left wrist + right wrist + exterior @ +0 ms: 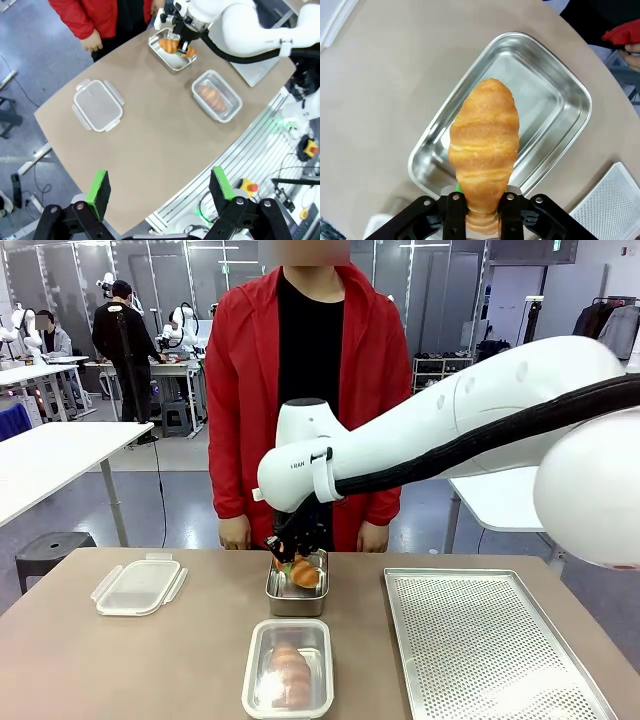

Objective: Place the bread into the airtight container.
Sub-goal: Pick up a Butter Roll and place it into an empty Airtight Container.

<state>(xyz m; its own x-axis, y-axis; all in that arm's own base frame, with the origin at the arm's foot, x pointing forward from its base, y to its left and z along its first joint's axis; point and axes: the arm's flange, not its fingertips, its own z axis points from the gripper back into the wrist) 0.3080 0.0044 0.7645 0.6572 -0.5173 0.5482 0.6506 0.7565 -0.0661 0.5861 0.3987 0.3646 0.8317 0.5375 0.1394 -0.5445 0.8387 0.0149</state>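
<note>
From the front, the right arm reaches across the middle of the desk [120, 660] and its right gripper [297, 558] hangs over the steel pan [297, 592] at the far centre, clamped on a croissant [305, 574] just above the pan. Nearer sits the clear airtight container [288, 668] with another croissant [288, 672] already inside, its lid [139, 585] lying apart at the far left, and a perforated tray [485, 645] on the right. A person in a red jacket [240, 390] stands at the far side, hands down by the desk edge. From the left wrist, the left gripper [160, 190] hovers high above the near edge with its green pads [98, 187] wide apart and nothing between them; below lie the lid [98, 105], the container [216, 95] and the pan [172, 50]. From the right wrist, the gripper [481, 207] pinches the croissant [484, 140] by one end, the bread pointing away over the pan [545, 110].
</note>
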